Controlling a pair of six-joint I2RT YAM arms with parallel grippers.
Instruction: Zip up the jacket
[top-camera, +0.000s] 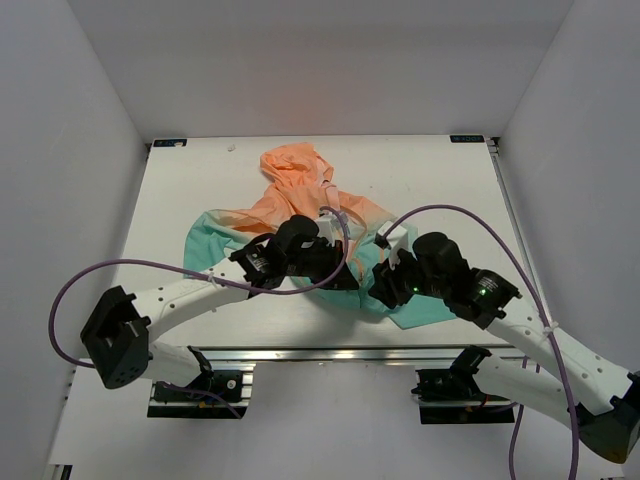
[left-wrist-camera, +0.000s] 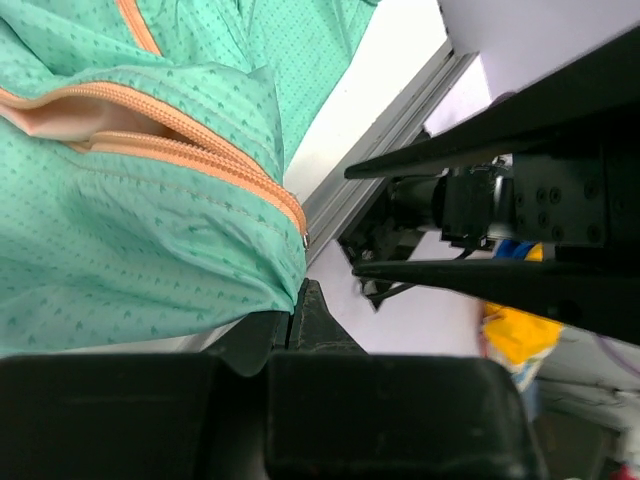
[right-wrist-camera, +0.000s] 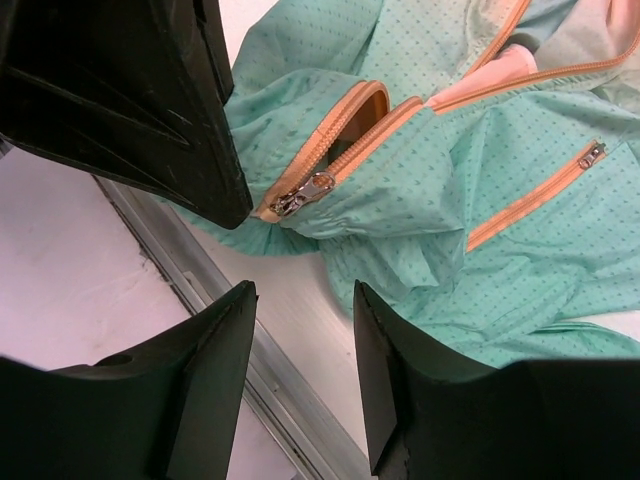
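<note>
Close to the middle of the near edge of the table (top-camera: 280, 325), the teal hem of the jacket (top-camera: 300, 200) lies where the two arms meet. The left gripper (left-wrist-camera: 300, 305) has its jaws squeezed tight on the bottom corner of the hem, right under the end of the orange front zipper (left-wrist-camera: 190, 150). The right gripper (right-wrist-camera: 300, 290) has its jaws partly open and holds nothing. The little metal slider (right-wrist-camera: 305, 193) sits just ahead of its fingers, at the very bottom of the zipper. I think the job has hardly begun, because the two orange sides gape apart above the slider. The best next move, I guess, is for the right gripper to close on the slider's pull tab, not on the cloth beside it. Then it can draw the tab straight along the teeth toward the far edge while the left one holds the hem tight. If the cloth bunches up, the slider may stick. Farther on lies a pocket zip (right-wrist-camera: 540, 195), and the peach hood (top-camera: 295, 160) points to the far edge.
</note>
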